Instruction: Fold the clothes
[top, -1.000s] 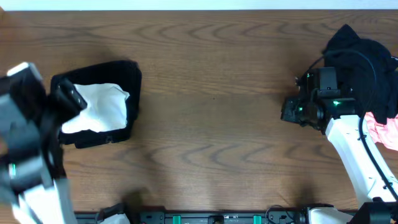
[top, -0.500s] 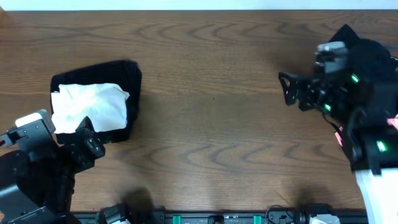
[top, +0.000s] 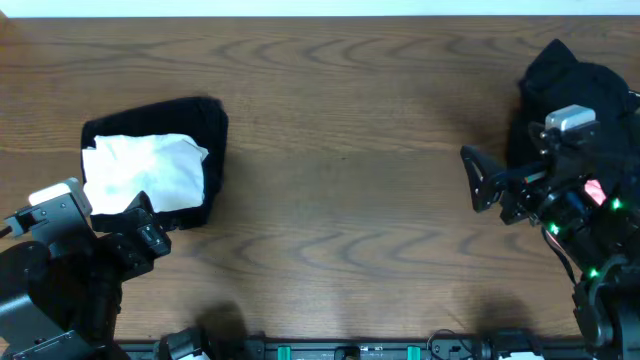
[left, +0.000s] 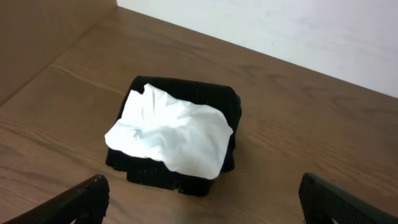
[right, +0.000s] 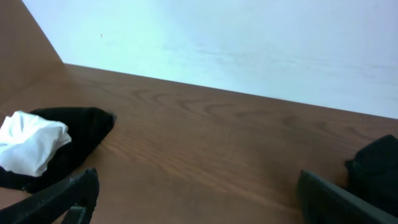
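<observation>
The white garment (top: 145, 172), folded into a loose rectangle, lies on top of a folded black garment (top: 205, 125) at the left of the desk (top: 340, 150). The black edge shows along the far, right and near sides of this stack.

The left gripper (top: 150, 225) sits just near and slightly left of the stack. Its jaws stand wide apart and empty, pointing over the desk toward the stack's near edge without touching it. In the left wrist view both fingers frame the stack from the near side.

The right gripper (top: 472, 180) hangs above bare desk at the right. It points left, and its jaws are likewise spread and hold nothing.

One second ago the left gripper hung high above the left part of the stack; it has since drawn back to the near side. Over the same second the right gripper has gone from nearly closed to spread wide. The stack has kept its place.

A crumpled black heap (top: 570, 75) lies at the far right, partly covered by the right arm. Nothing stands between the two grippers.
</observation>
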